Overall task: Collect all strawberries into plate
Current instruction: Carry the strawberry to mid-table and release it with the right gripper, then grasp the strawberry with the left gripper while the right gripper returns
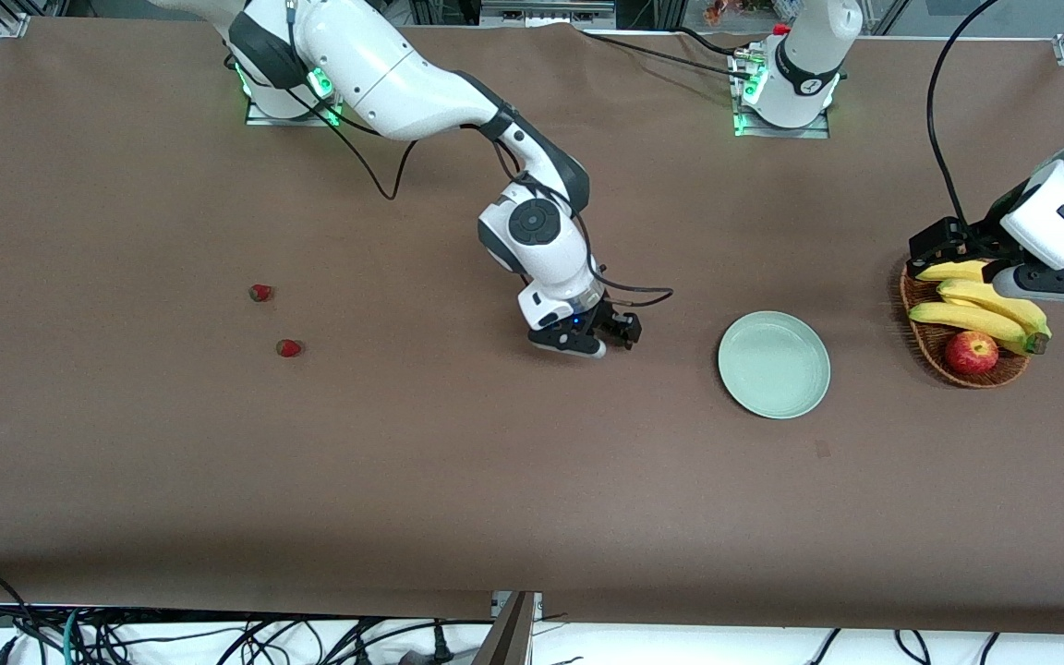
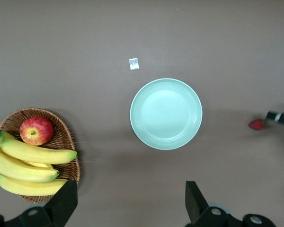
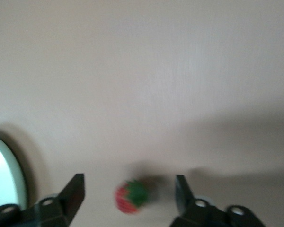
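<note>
One strawberry [image 3: 131, 197] sits between the spread fingers of the right gripper [image 1: 608, 338], free of both, over bare table short of the plate [image 1: 774, 364]; plate empty, toward the left arm's end; two more strawberries [image 1: 261, 293] [image 1: 289, 348] lie well apart from it toward the right arm's end; left gripper [image 2: 128, 201] wide open, holding nothing, waits above the fruit basket [image 1: 929, 340].

No readable text, labels or brands seen, possibly too small.
</note>
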{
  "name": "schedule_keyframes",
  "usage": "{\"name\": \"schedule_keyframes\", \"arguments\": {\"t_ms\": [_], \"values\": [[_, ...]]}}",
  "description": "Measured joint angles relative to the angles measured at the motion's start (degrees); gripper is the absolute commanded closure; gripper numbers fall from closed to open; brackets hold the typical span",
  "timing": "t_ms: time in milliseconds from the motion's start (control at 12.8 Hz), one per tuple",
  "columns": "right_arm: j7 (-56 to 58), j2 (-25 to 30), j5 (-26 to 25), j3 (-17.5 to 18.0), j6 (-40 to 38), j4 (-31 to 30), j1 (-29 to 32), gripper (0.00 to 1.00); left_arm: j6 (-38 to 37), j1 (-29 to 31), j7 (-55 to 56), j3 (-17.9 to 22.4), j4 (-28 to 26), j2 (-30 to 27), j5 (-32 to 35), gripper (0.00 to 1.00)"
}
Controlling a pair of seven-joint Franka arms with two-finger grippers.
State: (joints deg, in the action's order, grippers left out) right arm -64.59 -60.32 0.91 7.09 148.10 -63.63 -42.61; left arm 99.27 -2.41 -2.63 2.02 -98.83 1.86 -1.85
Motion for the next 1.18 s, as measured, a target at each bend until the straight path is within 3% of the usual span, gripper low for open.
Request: {"name": "schedule_keyframes", "arguments": {"t_ms": [235,471,863,1176], "values": [[8.2,4.1,-0.1,-0.3,-9.6,0.5,5.5,0.00,-3.6,-0.9,0.0,-0.7,0.1,0.1,-0.1,0.00],[28.2,9.1,0.0,-0.4,-21.4,-3.4,13.7,0.00,-5.4,-2.4,0.3,-5.6,-0.4,4.2,-0.5,0.00],[59.8,19.8,-0.1,-1.3,-25.5,-21.7,27.9,0.00,8.7,-4.5,10.3,-14.0,-0.6,17.6,-2.5,0.00],[71.7,24.2,-0.1,-5.7,-25.5,-32.4,32.3,0.00,20.4,-10.5,12.5,-15.0,-1.4,24.3,-2.5,0.00]]}}
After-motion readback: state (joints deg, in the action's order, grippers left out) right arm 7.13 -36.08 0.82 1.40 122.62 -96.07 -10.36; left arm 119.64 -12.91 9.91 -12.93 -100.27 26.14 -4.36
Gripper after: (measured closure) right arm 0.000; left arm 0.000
